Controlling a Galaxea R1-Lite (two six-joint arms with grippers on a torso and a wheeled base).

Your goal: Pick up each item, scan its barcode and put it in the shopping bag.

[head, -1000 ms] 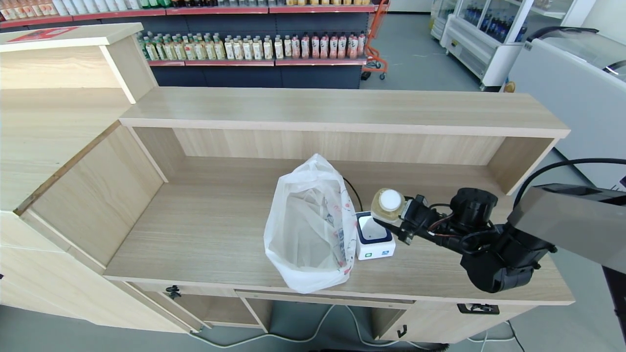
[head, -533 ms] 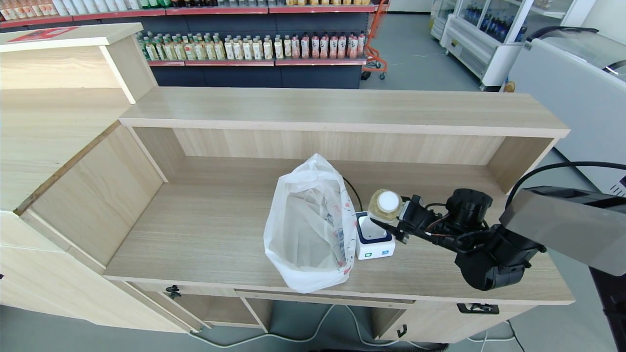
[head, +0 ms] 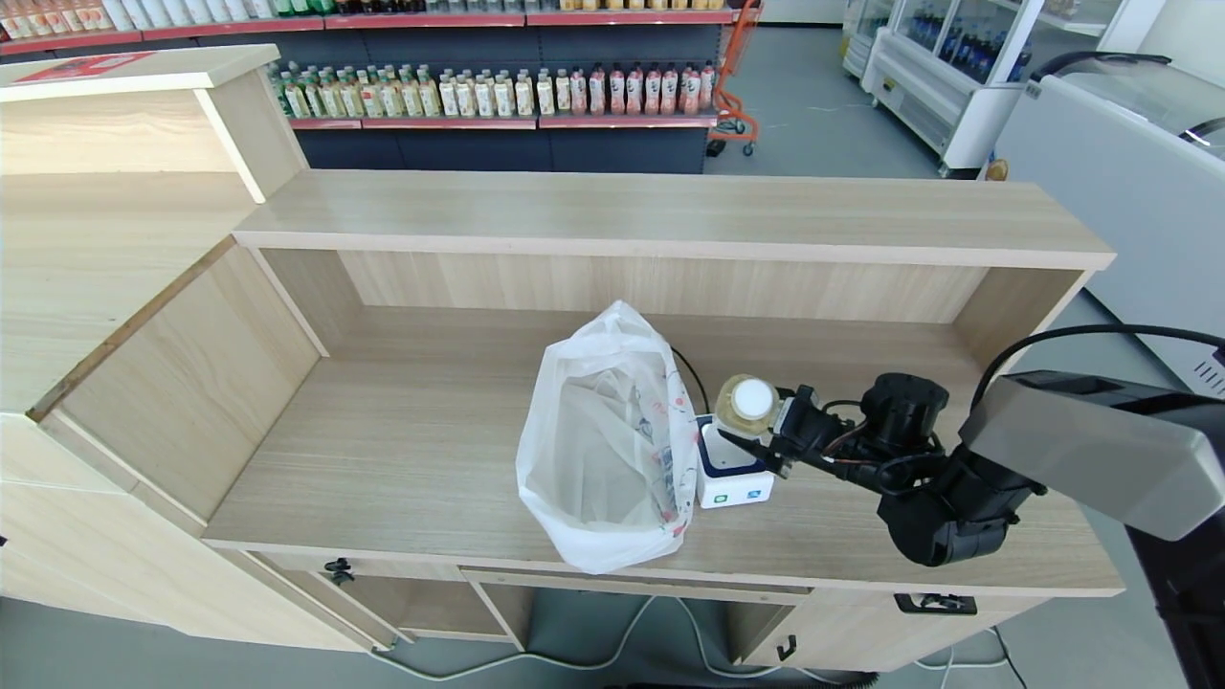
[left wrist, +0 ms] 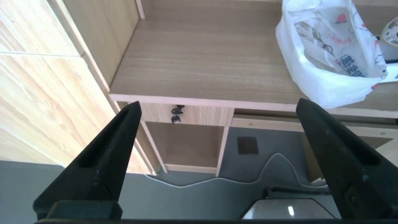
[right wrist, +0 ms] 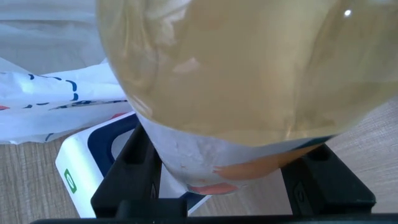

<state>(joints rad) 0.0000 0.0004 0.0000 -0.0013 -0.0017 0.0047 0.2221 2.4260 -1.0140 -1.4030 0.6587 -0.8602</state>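
Bottle [head: 747,403], pale yellow liquid, white cap up, long axis near vertical. Right gripper [head: 756,427] pinches its body, holding it directly above the scanner [head: 733,476], just beside the shopping bag [head: 603,450]. Left gripper [left wrist: 219,106] is spread wide, off the counter [head: 402,450] front edge.

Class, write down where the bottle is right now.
In the head view the bottle is held in the right gripper, right of centre over the counter, just above the scanner and to the right of the bag.
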